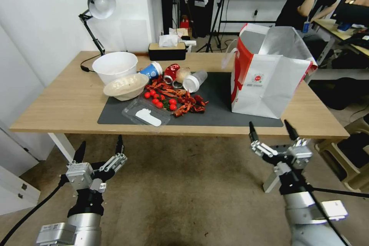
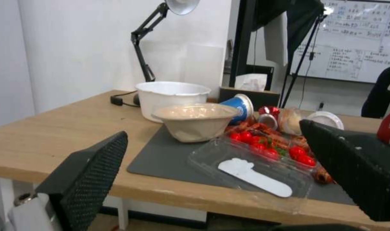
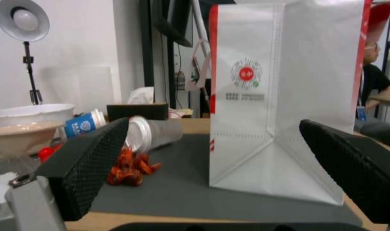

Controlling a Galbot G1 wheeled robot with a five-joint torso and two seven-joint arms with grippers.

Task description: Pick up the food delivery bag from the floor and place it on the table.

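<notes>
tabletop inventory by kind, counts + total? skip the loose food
Bowls: 2 (white, beige)
Cups lying on their sides: 2 (blue, clear)
Crushed red can: 1
Clear plastic tray: 1
Food delivery bag: 1
Tissue box: 1
Desk lamp: 1
Total: 9

I see the food delivery bag (image 1: 269,75) standing upright on the table (image 1: 65,100), at the right end of the dark mat (image 1: 223,103), its top open. My left gripper (image 1: 99,150) hangs open below the table's front edge, over the floor (image 1: 184,192); my right gripper is open too, its fingertips reaching up past that edge, clear of the bag. Bowls, cups and red food scraps crowd the mat's left half.
</notes>
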